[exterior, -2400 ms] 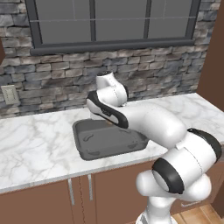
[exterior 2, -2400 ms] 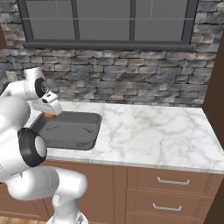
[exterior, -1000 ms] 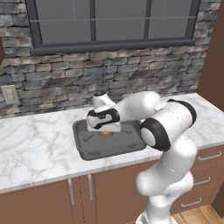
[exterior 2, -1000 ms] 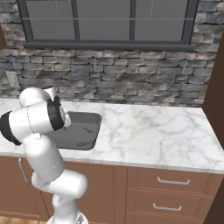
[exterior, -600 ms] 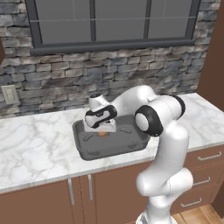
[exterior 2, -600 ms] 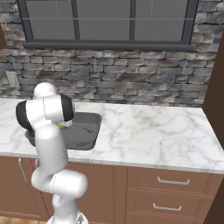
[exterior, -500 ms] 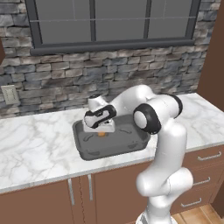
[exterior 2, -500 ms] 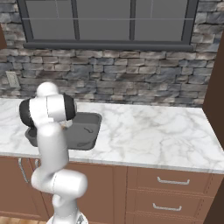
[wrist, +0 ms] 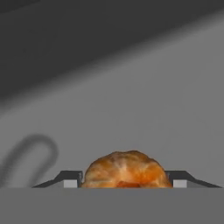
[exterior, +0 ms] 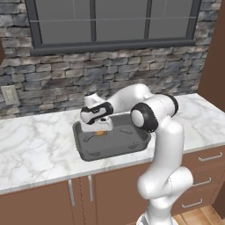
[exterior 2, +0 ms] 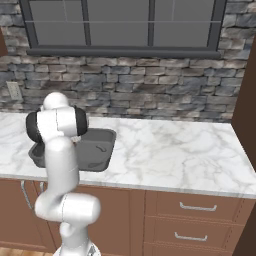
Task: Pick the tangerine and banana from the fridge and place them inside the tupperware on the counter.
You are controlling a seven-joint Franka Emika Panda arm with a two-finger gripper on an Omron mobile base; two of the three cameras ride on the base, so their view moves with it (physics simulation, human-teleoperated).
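- Tangerine (wrist: 124,169) sits between the two fingertips (wrist: 70,179), low over the tray floor; seen from the hand cam it fills the gap btwn them.
- Left base view: tangerine (exterior: 100,132) shows as a small orange spot just under the gripper (exterior: 99,128), inside the tray (exterior: 132,143), toward its back-left part.
- Fingers: set wide, about the fruit's width, one each side of the fruit. Can't tell if pads touch it or stand just off; can't tell if the fruit rests on the tray floor or hangs just above it.
- Tray is dark grey, shallow, rounded corners, raised rim; lies on the counter (exterior: 39,145) near the front edge, below the window (exterior: 110,22) and stone wall (exterior: 44,88).
- Tray floor in hand cam is plain grey w/ a curved embossed loop mark (wrist: 30,153) left of the fruit.
- Arm reaches from lower right of left base view, elbow up, wrist bent down over the tray.
- Right base view: arm's upper links stand in front of the tray (exterior 2: 97,150), hiding its left half; counter (exterior 2: 175,150) runs right, drawers (exterior 2: 192,220) w/ silver handles below.
- Wall outlet (exterior: 9,94) on stone wall, far left, well apart from tray.
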